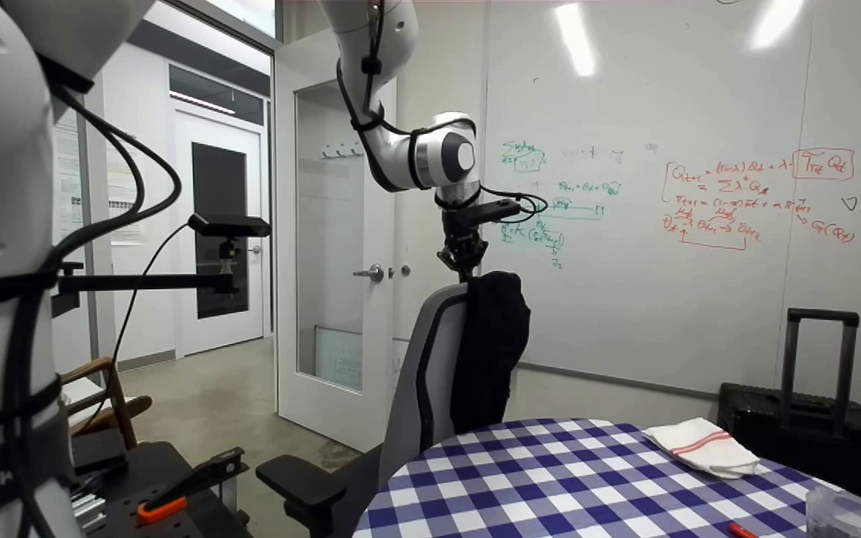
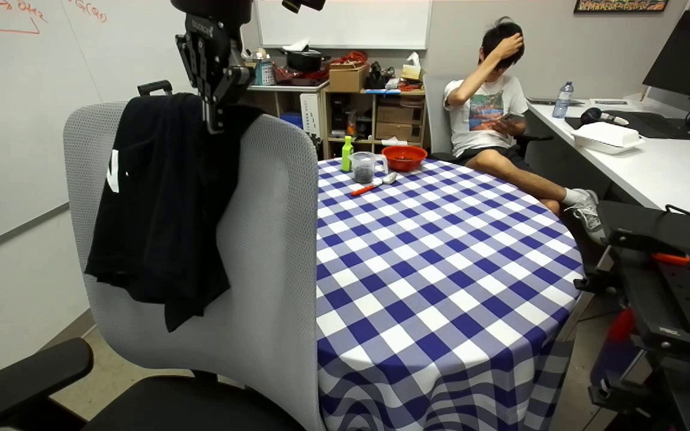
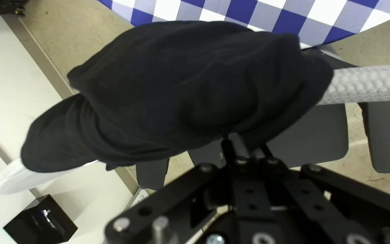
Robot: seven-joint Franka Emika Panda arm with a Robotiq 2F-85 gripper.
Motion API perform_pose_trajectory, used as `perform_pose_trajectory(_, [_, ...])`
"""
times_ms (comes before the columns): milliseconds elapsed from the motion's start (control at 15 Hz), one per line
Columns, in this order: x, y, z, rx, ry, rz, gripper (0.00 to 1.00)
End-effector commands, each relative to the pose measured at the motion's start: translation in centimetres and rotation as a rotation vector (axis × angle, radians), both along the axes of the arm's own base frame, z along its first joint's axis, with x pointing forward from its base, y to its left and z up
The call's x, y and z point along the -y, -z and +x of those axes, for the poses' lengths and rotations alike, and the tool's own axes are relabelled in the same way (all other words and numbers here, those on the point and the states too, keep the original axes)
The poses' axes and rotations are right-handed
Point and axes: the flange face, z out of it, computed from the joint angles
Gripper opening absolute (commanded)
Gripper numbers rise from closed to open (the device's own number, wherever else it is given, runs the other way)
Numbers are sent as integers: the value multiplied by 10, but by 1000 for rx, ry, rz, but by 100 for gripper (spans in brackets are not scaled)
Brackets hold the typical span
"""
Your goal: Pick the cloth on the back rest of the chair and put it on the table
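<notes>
Cloth hangs over the back rest, down both faces. Your gripper is at its top, fingers nearly together; whether fabric is pinched, I can't tell you. Back rest rises just beside the table. On that: folded towel, green bottle, spoon, cup with something dark inside, red bowl, contents too small to name. Suitcase beyond, base partly hidden by the table.
</notes>
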Motion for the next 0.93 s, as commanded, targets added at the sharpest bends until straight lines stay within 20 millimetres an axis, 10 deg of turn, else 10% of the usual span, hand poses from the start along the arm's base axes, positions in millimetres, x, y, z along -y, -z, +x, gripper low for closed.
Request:
perform_pose_trajectory(0, [-5, -16, 12, 101, 29, 13, 1])
perform_pose_trajectory(333, [11, -76, 23, 254, 138, 94, 1])
perform_pose_trajectory(867, [103, -196, 17, 455, 453, 194, 1])
